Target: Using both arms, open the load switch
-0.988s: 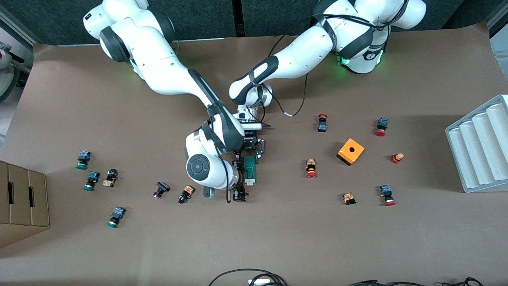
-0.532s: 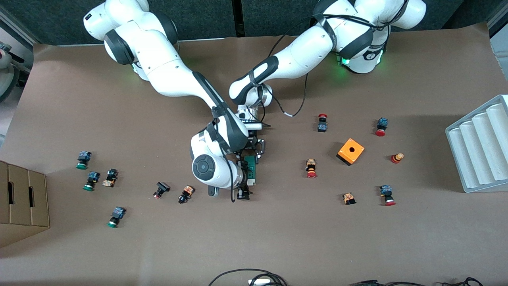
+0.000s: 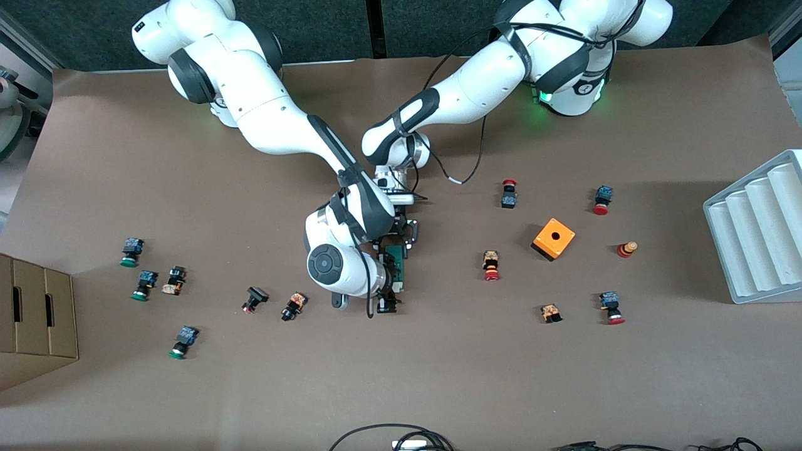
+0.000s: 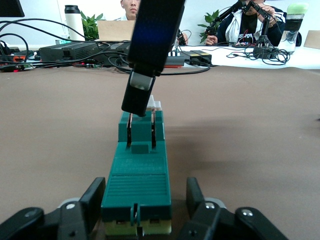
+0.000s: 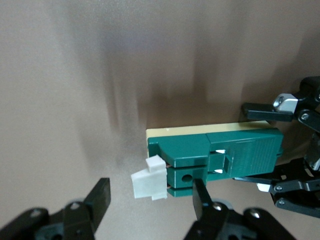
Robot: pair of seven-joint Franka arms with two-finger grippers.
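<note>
The load switch (image 3: 395, 266), a dark-green bar with a white piece (image 5: 149, 179) at one end, lies mid-table. My left gripper (image 3: 401, 235) sits at its end toward the robots' bases. One of its fingers (image 4: 95, 195) presses the switch's side and the other almost touches, as the left wrist view (image 4: 144, 190) shows. My right gripper (image 3: 388, 285) stands open over the white end. In the right wrist view (image 5: 150, 190) one finger (image 5: 101, 197) is past the white piece and the other overlaps the green body (image 5: 225, 150), neither touching the piece.
An orange cube (image 3: 553, 238) and several small red- and green-capped push buttons lie scattered toward both ends of the table. A white ridged tray (image 3: 758, 232) stands at the left arm's end and a cardboard box (image 3: 34, 316) at the right arm's end. Cables (image 3: 401, 441) lie at the front edge.
The right arm has shifted a little toward the left arm's end, bringing its fingers over the switch's white end, and they have narrowed. The left gripper's fingers have barely moved.
</note>
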